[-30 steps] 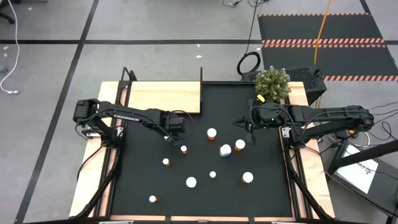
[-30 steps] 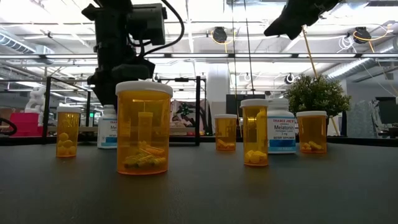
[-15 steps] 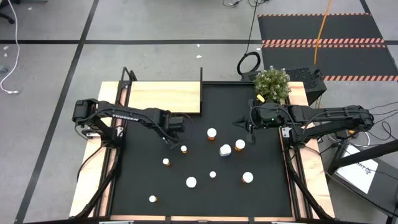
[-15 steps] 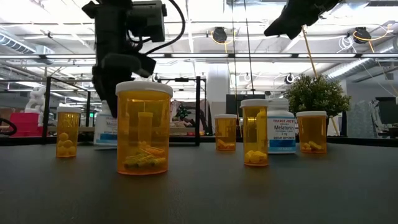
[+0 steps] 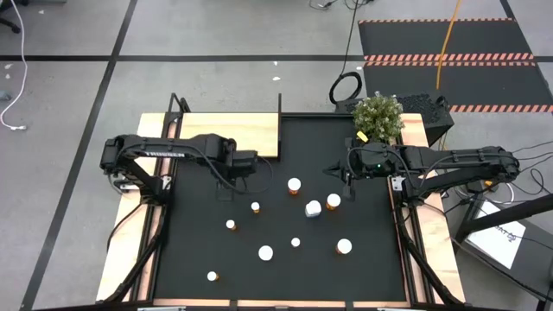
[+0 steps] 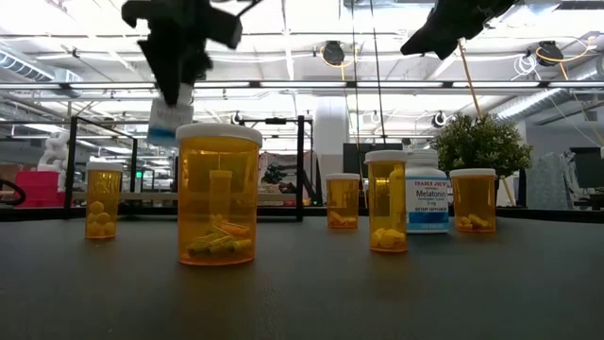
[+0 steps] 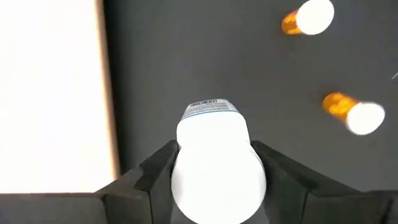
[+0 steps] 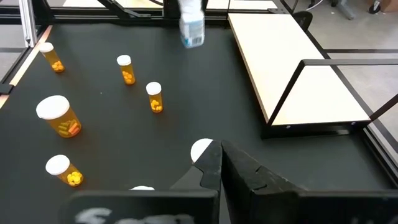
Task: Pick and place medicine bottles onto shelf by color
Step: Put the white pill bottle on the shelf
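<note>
A: White bottle (image 7: 219, 165)? Up in the air, near the shelf (image 5: 226, 134); left gripper (image 7: 214, 171) fingers pinch it tight.

B: It could slip & fall if the grip's weak; R gripper (image 8: 217, 163) waits, fingers closed, empty.

A: Low view shows it's off the mat (image 5: 285, 250); top view doesn't.
</note>
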Controlling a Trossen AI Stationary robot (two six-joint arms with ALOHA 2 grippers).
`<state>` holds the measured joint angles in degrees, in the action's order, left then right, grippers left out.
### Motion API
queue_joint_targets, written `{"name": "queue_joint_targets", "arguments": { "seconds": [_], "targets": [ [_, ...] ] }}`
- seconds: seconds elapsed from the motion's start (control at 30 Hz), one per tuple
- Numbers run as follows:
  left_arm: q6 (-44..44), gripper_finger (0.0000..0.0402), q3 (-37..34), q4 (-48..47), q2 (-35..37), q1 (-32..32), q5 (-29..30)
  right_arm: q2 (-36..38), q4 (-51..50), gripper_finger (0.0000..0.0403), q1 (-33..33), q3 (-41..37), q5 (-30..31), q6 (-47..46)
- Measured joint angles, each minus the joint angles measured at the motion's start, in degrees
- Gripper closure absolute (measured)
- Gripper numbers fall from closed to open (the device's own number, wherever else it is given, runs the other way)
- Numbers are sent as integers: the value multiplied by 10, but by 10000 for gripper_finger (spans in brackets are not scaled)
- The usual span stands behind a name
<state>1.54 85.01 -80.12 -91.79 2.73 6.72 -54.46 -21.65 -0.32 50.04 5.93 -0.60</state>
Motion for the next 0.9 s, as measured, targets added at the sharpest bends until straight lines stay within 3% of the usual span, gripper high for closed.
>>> {"name": "queue_joint_targets", "arguments": {
  "seconds": [0.3,0.67,0.9],
  "targets": [
    [107,220,76,-87,1,44,59,0,0,403,0,0,0,0],
    [258,208,76,-84,59,189,59,0,13,403,0,-18,-1,0],
    [380,221,76,-47,77,284,59,0,95,403,-4,-65,0,53]
  ]
}}
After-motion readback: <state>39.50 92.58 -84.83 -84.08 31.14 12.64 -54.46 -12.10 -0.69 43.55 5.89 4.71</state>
